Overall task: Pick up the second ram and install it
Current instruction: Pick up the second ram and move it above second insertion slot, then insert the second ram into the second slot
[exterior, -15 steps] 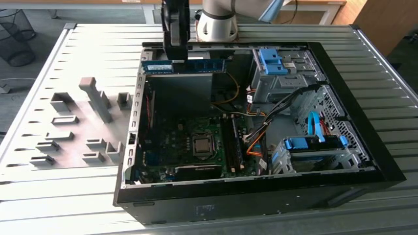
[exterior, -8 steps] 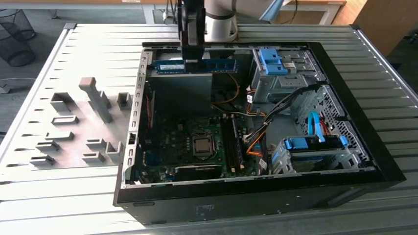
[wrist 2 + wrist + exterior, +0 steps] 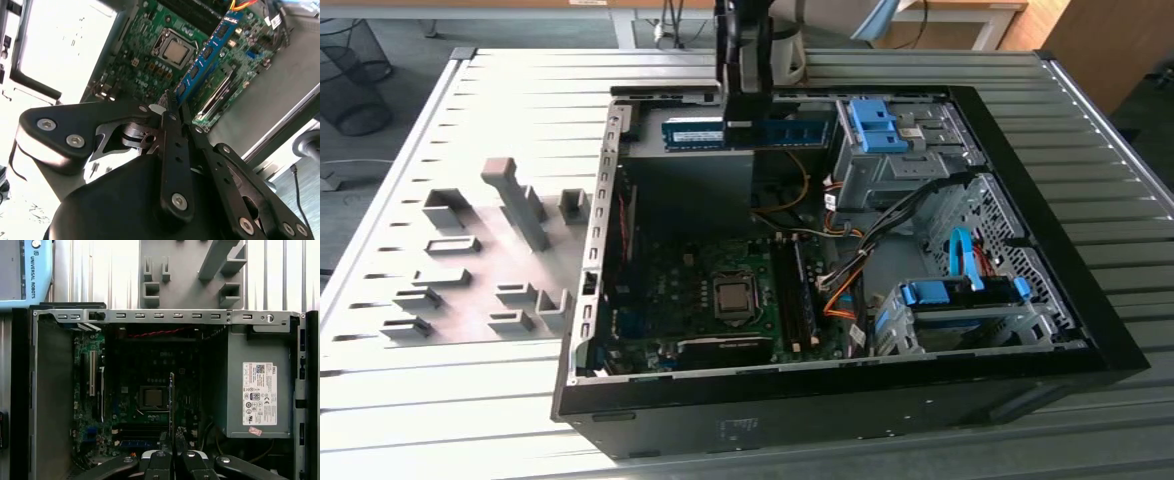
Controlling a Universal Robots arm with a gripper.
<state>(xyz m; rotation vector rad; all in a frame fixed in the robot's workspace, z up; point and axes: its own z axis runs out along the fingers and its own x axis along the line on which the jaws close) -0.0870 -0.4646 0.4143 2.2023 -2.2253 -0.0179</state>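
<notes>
the fingers of the gripper pinch the second ram at mid-length, over the open computer case in the upper middle of the exterior view, and any tilt in that narrow hold could jam it against the memory slots.

Exterior view: the gripper covers the middle of the second ram, and the arm above runs off the top edge. Second wrist view: the second ram's near end is hidden between the clamped fingers. First wrist view: second ram edge-on, chips too thin to make out.
</notes>
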